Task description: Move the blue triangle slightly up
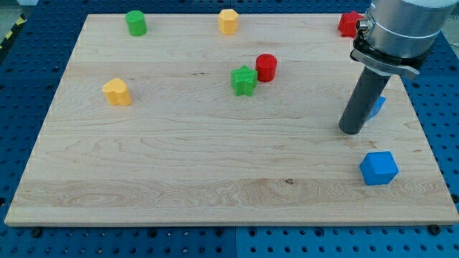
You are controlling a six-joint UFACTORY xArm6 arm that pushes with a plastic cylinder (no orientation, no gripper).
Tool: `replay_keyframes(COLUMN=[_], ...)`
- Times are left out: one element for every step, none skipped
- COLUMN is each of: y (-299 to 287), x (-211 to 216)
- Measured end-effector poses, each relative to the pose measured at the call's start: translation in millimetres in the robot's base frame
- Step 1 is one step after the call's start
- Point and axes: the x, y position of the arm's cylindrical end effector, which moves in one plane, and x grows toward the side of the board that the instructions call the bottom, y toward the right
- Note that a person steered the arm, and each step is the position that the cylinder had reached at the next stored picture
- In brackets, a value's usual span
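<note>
The blue triangle (377,105) lies near the board's right edge, mostly hidden behind my rod, with only its right corner showing. My tip (351,130) rests on the board just below and to the left of that block, very close to it or touching. A blue cube (378,168) sits below the tip, toward the view's bottom right.
A red cylinder (266,67) and a green star (244,79) sit near the board's middle. A green cylinder (136,23), a yellow block (228,21) and a red block (349,24) line the top edge. A yellow block (117,92) sits at the left on the wooden board (179,158).
</note>
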Motion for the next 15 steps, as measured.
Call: replay_keyframes(y=[0,9,16,19,22,28,41,45,50,56,65,76,84,87,87], x=[-5,-16,-18,-18,-18,-18,-18,-18,-18,-16,-13,-13,-13,-13,-19])
